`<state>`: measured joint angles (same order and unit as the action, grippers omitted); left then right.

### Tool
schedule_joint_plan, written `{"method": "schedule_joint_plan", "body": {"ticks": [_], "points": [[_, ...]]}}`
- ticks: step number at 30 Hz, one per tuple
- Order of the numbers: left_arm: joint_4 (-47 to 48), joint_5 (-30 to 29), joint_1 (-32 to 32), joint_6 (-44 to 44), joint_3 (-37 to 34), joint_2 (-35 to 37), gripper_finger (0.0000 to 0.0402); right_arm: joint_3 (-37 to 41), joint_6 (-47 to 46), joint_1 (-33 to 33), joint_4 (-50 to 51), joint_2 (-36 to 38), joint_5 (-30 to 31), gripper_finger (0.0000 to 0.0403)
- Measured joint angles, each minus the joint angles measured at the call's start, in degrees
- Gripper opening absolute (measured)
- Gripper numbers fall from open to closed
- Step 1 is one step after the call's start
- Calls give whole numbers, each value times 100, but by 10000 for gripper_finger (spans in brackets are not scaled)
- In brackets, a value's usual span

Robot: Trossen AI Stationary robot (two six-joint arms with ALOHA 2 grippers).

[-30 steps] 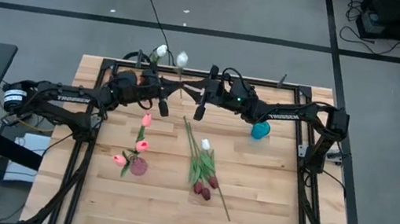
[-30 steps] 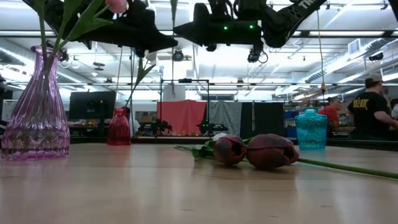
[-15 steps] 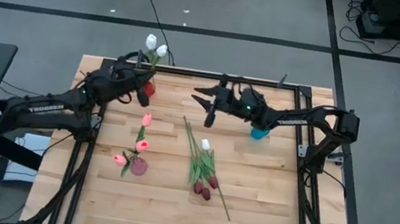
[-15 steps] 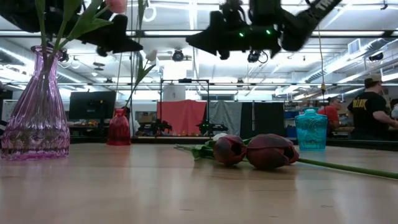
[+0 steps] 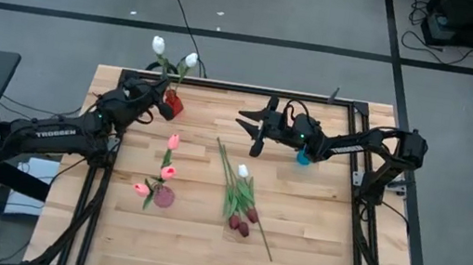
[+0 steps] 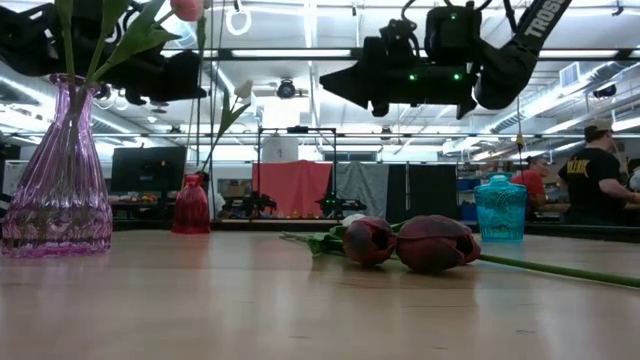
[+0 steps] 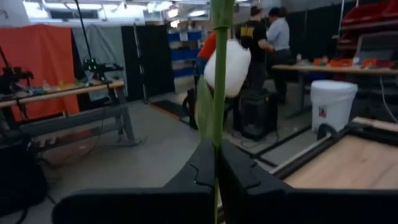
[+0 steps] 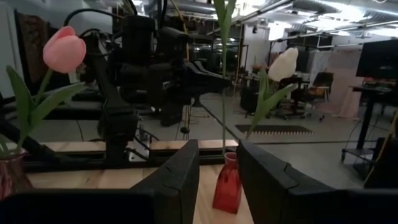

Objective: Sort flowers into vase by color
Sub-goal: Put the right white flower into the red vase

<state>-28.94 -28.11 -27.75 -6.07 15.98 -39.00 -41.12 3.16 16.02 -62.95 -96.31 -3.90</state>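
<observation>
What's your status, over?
Left gripper shut on white tulip over red vase. Right gripper open, empty. Nothing in the way.

Pale, striped wooden table (image 5: 313, 247) sits in a black frame on grey floor. At upper left, a red vase (image 5: 172, 102) carries two white tulips (image 5: 158, 45) on green stems. Left of centre, a ribbed purple-pink glass vase (image 6: 61, 175) holds pink tulips (image 5: 173, 141). At centre lie dark maroon tulips (image 5: 244, 229) and one white bud (image 5: 243, 171). A teal vase (image 5: 306, 154) stands at upper right.
</observation>
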Motion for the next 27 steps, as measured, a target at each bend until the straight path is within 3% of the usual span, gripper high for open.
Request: {"method": "schedule_joint_plan", "body": {"ticks": [9, 21, 27], "points": [[-71, -182, -115, -271, -17, -154, 6, 0, -15, -135, 8, 0, 149, 122], [-506, 305, -717, -376, -17, -1007, 6, 0, -11, -385, 61, 0, 412, 122], [-518, 597, -871, -30, -92, -1379, 6, 0, -39, -403, 86, 0, 461, 122]]}}
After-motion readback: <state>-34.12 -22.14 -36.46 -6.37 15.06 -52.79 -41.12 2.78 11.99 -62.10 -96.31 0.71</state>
